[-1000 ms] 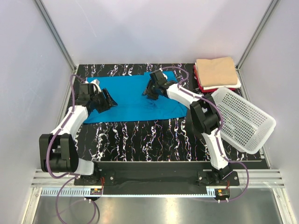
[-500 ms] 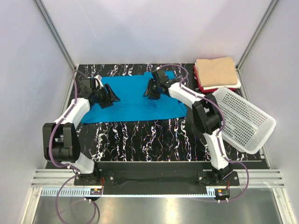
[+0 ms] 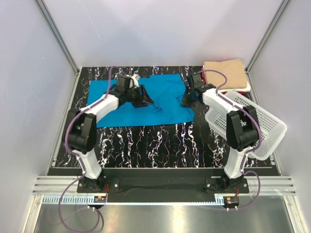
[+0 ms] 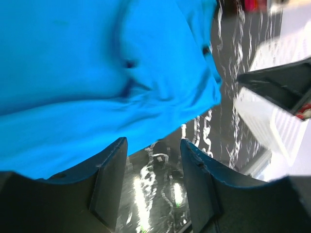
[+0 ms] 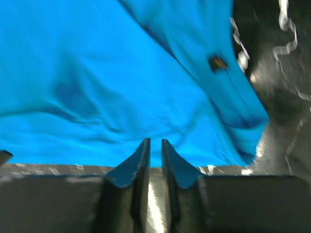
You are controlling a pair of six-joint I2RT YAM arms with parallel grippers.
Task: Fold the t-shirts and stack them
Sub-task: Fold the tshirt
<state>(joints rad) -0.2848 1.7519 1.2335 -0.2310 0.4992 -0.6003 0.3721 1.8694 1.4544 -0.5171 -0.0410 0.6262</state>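
A bright turquoise-blue t-shirt (image 3: 160,104) lies spread flat on the black marbled table (image 3: 146,145). My left gripper (image 3: 141,100) hovers over the shirt's middle. In the left wrist view it (image 4: 153,145) is open, with only bare table showing between its fingers and the blue cloth (image 4: 97,73) beyond. My right gripper (image 3: 186,101) is at the shirt's right edge. In the right wrist view its jaws (image 5: 155,145) stand a narrow slit apart just over the blue hem (image 5: 146,97), with nothing between them. A folded tan t-shirt (image 3: 224,73) tops a stack at the back right, a red one (image 3: 214,92) under it.
A white perforated basket (image 3: 257,126) sits tilted at the right, against the right arm and just in front of the folded stack. Grey walls and aluminium rails close in the table's left, back and right sides.
My left arm swung right, from the shirt's left edge to its middle. My right arm moved from the shirt's centre to its right edge, and its jaws narrowed.
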